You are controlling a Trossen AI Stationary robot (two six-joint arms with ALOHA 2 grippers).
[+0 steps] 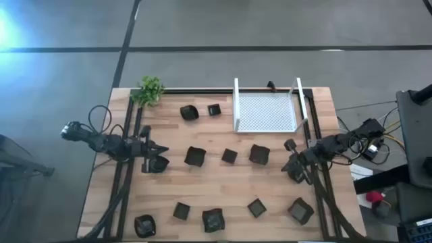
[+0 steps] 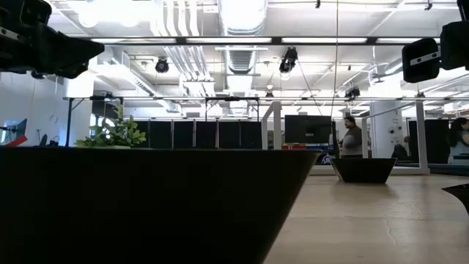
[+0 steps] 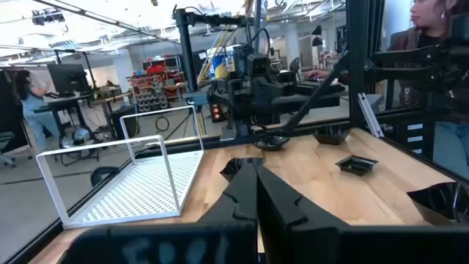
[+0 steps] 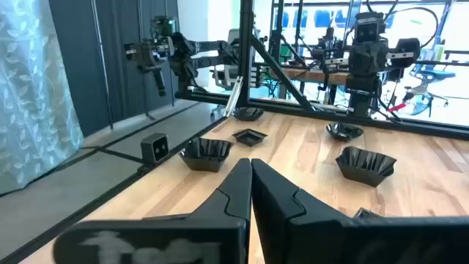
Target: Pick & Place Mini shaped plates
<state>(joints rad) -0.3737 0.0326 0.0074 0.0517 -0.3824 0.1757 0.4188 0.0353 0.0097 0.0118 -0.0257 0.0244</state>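
Both grippers, left gripper and right gripper, are closed and empty; the small glossy black plates sit spread over the table, with clear gaps between them.

The wooden table stands on a grey floor crossed by dark seams. A small green plant sits at the table's far left corner. Beyond it lies an open workshop with exposed white ceiling ducts, strip lights and dark monitors. A person stands far off, and a patterned curtain hangs at one side
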